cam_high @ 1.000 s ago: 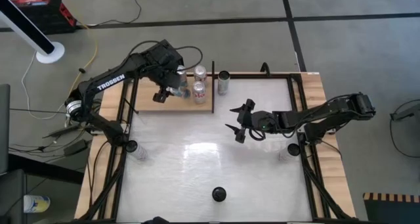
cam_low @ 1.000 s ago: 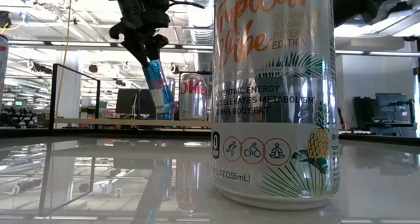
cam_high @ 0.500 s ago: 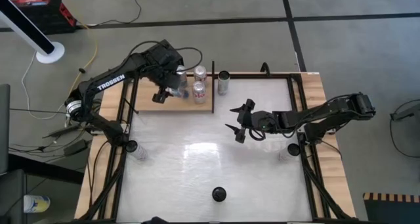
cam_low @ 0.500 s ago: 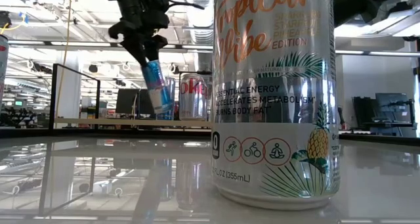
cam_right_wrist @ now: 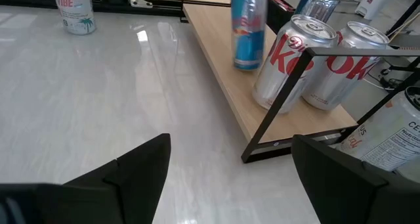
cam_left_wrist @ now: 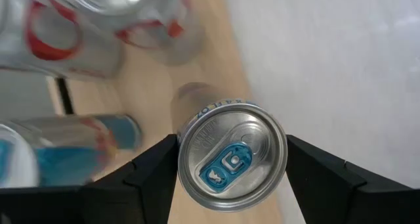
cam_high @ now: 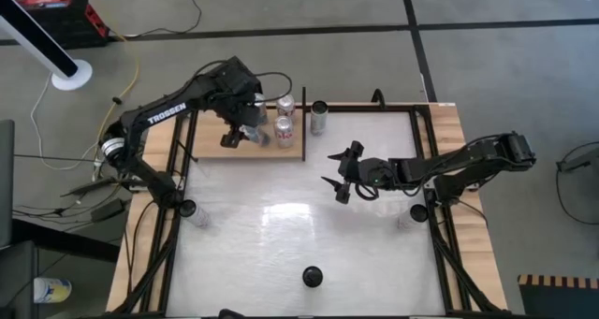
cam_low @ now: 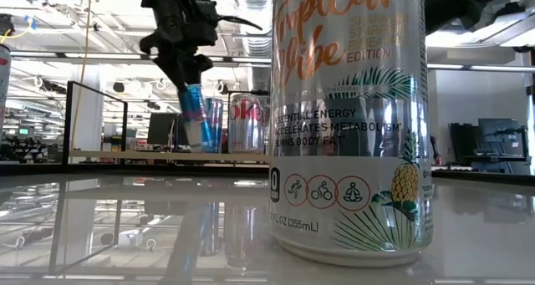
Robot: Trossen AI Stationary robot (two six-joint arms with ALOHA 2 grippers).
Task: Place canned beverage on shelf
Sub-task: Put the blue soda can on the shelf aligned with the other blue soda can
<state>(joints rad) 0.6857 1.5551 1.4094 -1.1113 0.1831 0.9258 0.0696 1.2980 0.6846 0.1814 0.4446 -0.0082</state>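
Note:
The canned beverage (cam_low: 198,118) is a slim blue-and-silver can, and my left gripper (cam_low: 185,72) is shut on it over the shelf (cam_high: 245,147). The shelf is a light-brown board with black bars, at the table's far left. The left wrist view looks down on the can's silver top (cam_left_wrist: 231,159). On the shelf stand two red-and-silver cans (cam_high: 284,115) and another slim blue can (cam_low: 216,124). My right gripper (cam_high: 339,174) hangs open above the middle of the table, right of the shelf, with nothing between its fingers. My left gripper pinches the can's round side just below its top rim (cam_left_wrist: 182,152) between its two fingers. The fingers come steeply from above, one on each side. The can is nearly upright, leaning a little. Its base (cam_right_wrist: 247,63) is down at the board; I cannot tell whether it rests there.
A silver can (cam_high: 319,116) stands on the white table just right of the shelf. A large can with pineapple print (cam_low: 351,118) stands near the front edge (cam_high: 312,277). A peach-labelled can (cam_right_wrist: 75,10) stands at the left. The middle of the tabletop (cam_high: 281,225) is bare.
My left gripper has sunk toward the shelf and tipped more steeply downward, carrying the slim can. The can, tilted before, now stands closer to upright, with its base lower at the board.

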